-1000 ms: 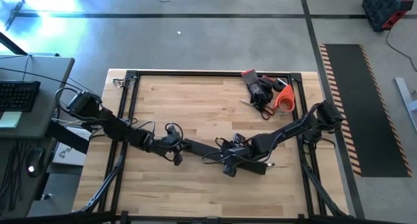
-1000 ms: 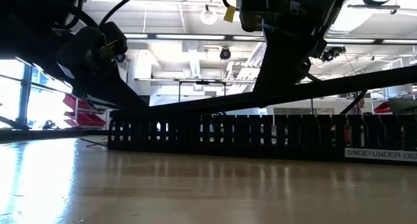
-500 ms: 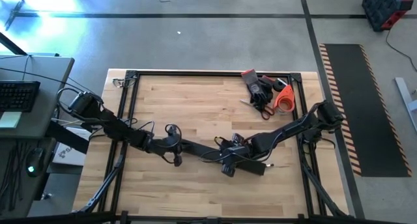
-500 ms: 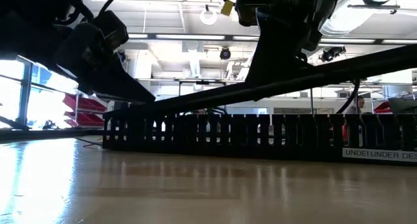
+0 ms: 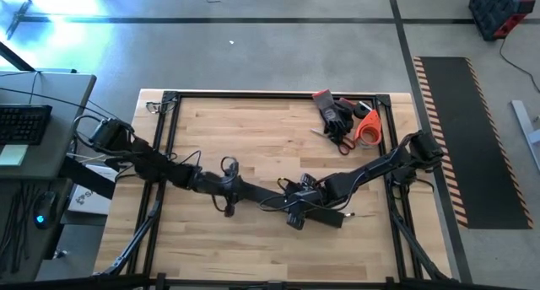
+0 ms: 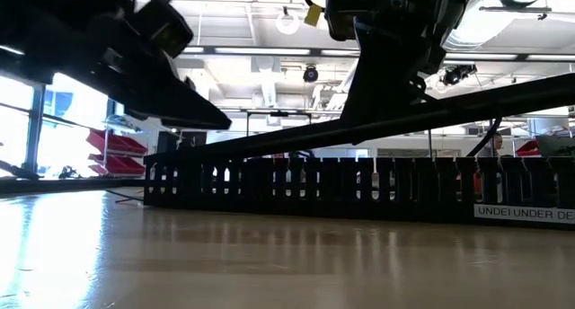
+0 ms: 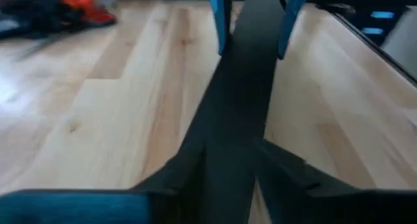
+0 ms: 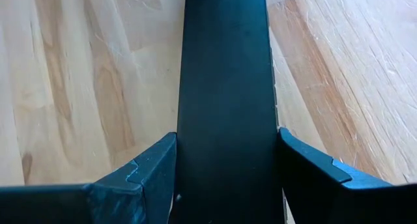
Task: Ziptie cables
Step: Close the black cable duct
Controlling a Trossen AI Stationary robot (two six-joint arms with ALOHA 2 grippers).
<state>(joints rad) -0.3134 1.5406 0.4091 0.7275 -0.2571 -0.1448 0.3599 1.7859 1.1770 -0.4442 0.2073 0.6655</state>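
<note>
Treat the thin, pale and dark flexible cables point(image 5: 272, 202) as light and limp. Only a short end shows, at the right end of the strip over the rigid black comb-toothed channel point(image 6: 359, 188); gather them at mid-length. The right gripper point(image 8: 227, 146), low at centre, is clamped across the flat black strip point(image 8: 225, 68) (held slanting above the channel). The left gripper point(image 7: 231, 152) is above the same strip, clear of it.

Both arms are dark, slim and jointed, with thin black cables looping off their links. The left gripper point(image 7: 229, 165) has dark, angular fingers point(image 7: 176, 175). The right gripper point(image 8: 227, 168) has the same wedge-shaped fingers point(image 8: 140, 175), with chipped-looking edges.
</note>
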